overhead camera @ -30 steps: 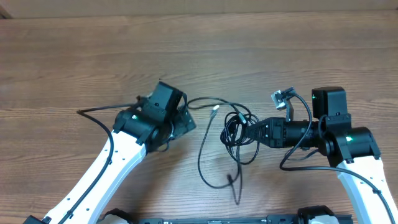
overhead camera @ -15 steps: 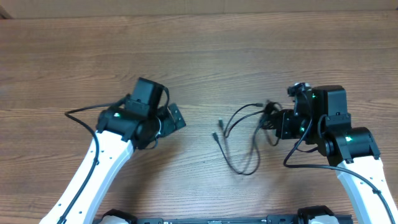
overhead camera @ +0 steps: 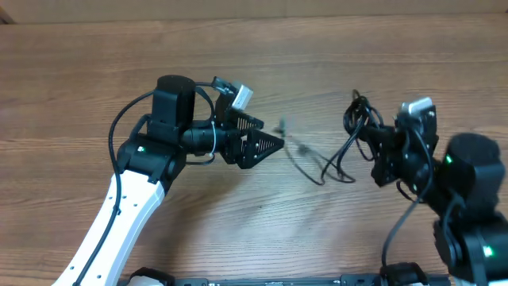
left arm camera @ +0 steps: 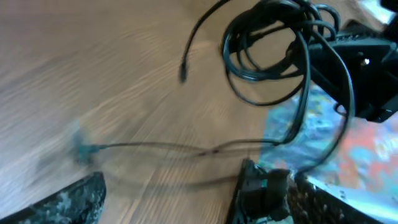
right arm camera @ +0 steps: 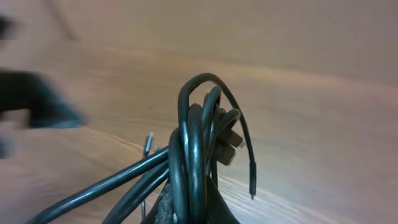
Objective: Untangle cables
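Cables point(overhead camera: 355, 119) were mostly knotted where our right fingers point(overhead camera: 377, 143) clenched them; one loose strand point(left arm camera: 161, 147) lay just ahead of our spread, empty left fingers point(overhead camera: 258, 148); separating was left.

Two arms working over one table point(overhead camera: 333, 48): left arm point(overhead camera: 127, 199), right arm point(overhead camera: 468, 202). That makes two grippers, left gripper point(overhead camera: 268, 135) and right gripper point(overhead camera: 367, 137). One tangle of cables point(overhead camera: 355, 115), cord count impossible to tell. Two loose plug ends point(right arm camera: 252, 185) show in the right wrist view.
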Action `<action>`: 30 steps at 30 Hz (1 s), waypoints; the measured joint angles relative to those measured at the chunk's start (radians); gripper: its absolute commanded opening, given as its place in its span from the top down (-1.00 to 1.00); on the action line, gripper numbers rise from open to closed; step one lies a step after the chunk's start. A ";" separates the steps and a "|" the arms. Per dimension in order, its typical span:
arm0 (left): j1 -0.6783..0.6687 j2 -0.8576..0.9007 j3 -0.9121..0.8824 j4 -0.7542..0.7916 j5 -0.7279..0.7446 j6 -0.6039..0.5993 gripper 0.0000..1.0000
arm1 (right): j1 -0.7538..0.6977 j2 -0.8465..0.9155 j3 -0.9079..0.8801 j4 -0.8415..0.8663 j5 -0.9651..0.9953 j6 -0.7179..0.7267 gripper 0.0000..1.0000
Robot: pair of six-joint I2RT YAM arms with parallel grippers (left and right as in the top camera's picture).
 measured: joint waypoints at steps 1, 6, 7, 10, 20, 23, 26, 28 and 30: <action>0.000 0.000 0.000 0.024 0.024 0.011 -0.86 | 0.000 -0.016 0.000 0.004 -0.029 -0.002 0.92; 0.000 -0.002 0.000 0.122 0.167 0.019 -0.87 | 0.000 -0.075 0.003 0.047 -0.249 -0.005 0.92; 0.000 -0.003 0.000 0.129 0.192 0.013 -0.87 | 0.000 -0.074 0.003 0.070 -0.318 -0.006 0.92; 0.000 -0.003 0.000 0.134 0.263 -0.013 -0.80 | 0.000 -0.074 0.003 0.116 -0.420 -0.006 0.92; -0.003 -0.004 0.000 0.171 0.473 -0.035 -0.80 | 0.000 -0.074 0.003 0.148 -0.581 -0.005 0.92; -0.023 -0.004 0.000 0.220 0.484 -0.035 -0.83 | 0.000 -0.063 0.003 0.150 -0.594 0.036 0.92; -0.032 -0.006 0.000 0.275 0.451 -0.035 -0.82 | 0.000 -0.035 0.003 0.151 -0.601 0.105 0.92; -0.046 -0.006 0.000 0.292 0.412 -0.040 -0.74 | 0.000 -0.013 0.003 0.151 -0.615 0.142 0.92; -0.086 -0.006 0.000 0.297 0.364 -0.059 -0.69 | 0.000 -0.002 0.003 0.152 -0.623 0.156 0.92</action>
